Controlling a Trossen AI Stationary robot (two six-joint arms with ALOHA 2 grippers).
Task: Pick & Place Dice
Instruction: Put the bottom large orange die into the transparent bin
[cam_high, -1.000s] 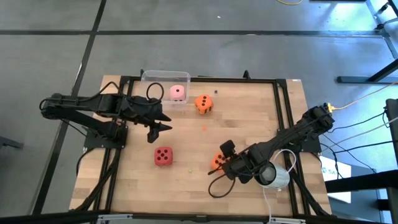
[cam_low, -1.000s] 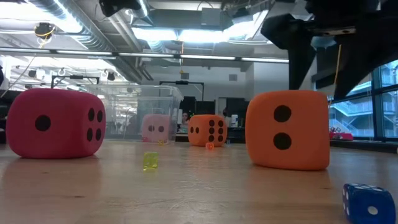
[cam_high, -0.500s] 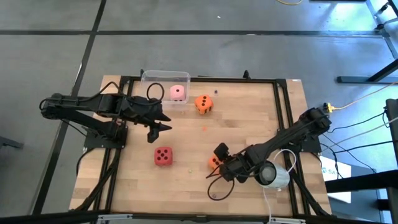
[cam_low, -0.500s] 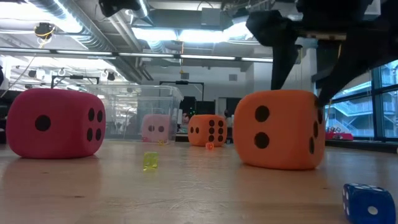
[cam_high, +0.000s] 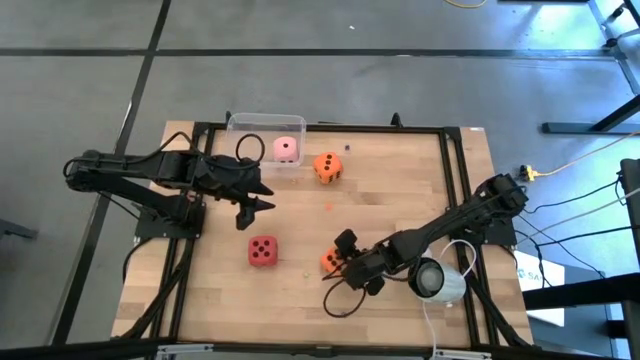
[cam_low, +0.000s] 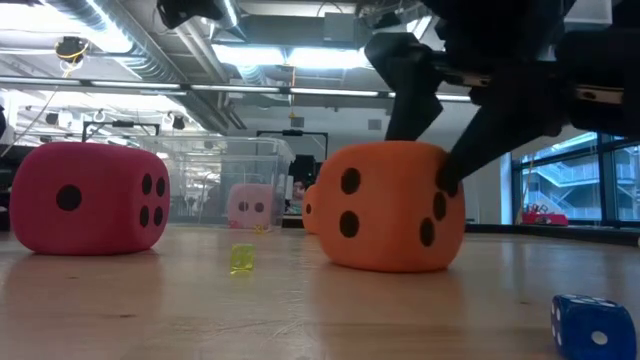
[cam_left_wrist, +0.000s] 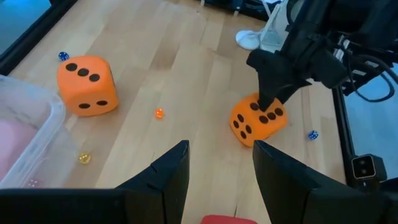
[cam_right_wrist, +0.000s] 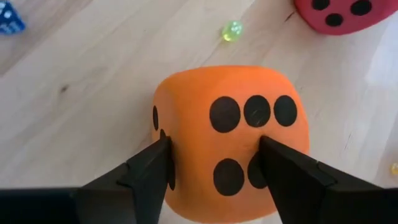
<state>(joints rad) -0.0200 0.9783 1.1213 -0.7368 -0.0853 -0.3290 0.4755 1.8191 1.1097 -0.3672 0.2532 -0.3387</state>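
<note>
One orange die (cam_right_wrist: 230, 149) sits on the table under my right gripper's (cam_right_wrist: 214, 171) fingers, near the table's near edge (cam_high: 330, 262). The red die (cam_high: 263, 251) rests on the wood to its left. A second orange die (cam_high: 327, 167) stands near the far edge, beside a clear box (cam_high: 250, 128) holding the pale pink die (cam_high: 286, 149). My left gripper (cam_left_wrist: 217, 180) is open and hovers above the table just beyond the red die (cam_left_wrist: 227, 219), touching nothing. My right gripper is closing at the nearer orange die, its fingertips against the upper part of the die. The fingers (cam_low: 465, 150) come slanting down from the table's right. The die's underside (cam_low: 390, 265) rests on the wood, the die slightly turned.
Tiny dice lie scattered about: a blue one (cam_low: 590, 325) and a yellow-green one (cam_low: 241, 259) near the front, an orange bead (cam_left_wrist: 158, 113) mid-table. A white round object (cam_high: 440, 282) and cables sit by the right arm. Bare wood shows mid-table.
My right gripper has moved toward the table's left, taking the orange die along. The die has slid over the wood toward the red die and turned about, so another face now points at the low camera. The left arm has kept still.
</note>
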